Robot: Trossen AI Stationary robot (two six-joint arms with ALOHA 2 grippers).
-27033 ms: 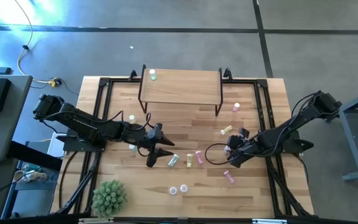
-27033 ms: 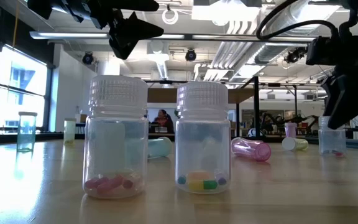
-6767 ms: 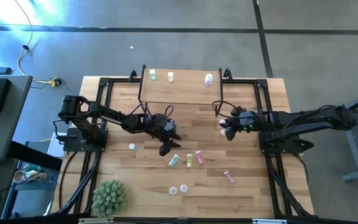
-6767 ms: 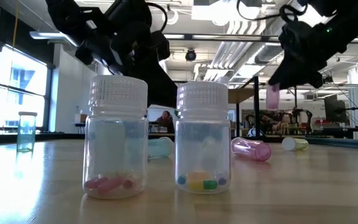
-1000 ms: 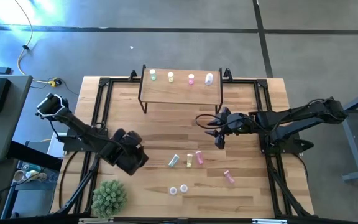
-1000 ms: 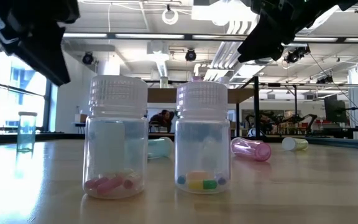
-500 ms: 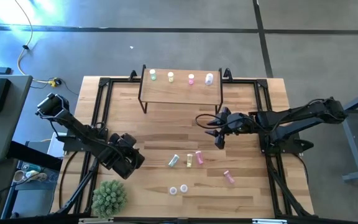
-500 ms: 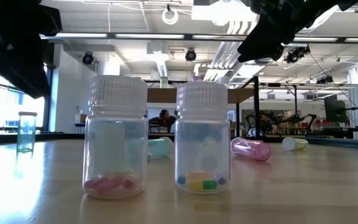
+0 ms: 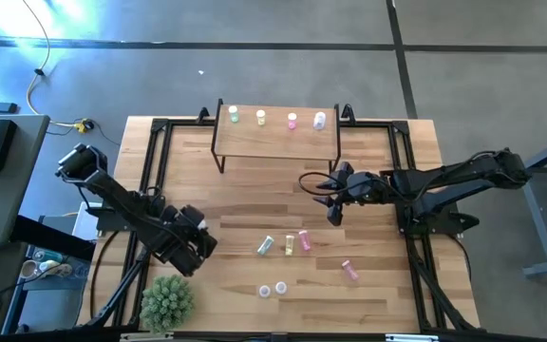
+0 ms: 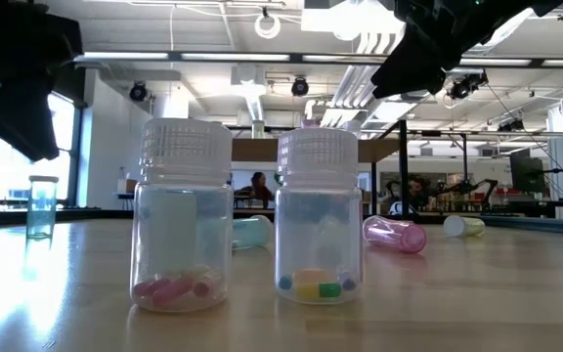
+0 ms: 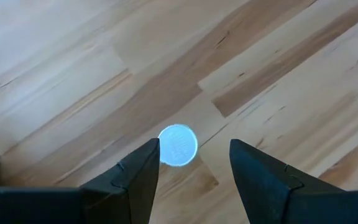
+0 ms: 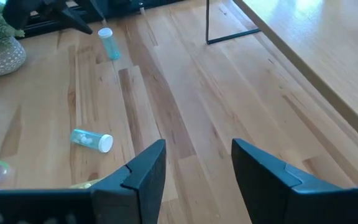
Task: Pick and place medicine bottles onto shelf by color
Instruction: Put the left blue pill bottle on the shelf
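The shelf stands on thin black legs at the table's far edge. On it stand a green, a yellow, a pink and a white bottle. My left gripper hangs open at the near left, just above an upright green bottle whose round cap shows between its fingers; the low view shows that bottle below the gripper. My right gripper hovers open in front of the shelf, holding nothing. Green, yellow and pink bottles lie at mid-table.
Another pink bottle lies toward the near right. Two clear pill bottles stand near the front edge. A spiky green plant ball sits at the near left corner, close to my left arm. Black rails run along both table sides.
My left gripper has gone toward the table's near left and down over the upright green bottle, rolling its wrist as it went. It has stayed open.
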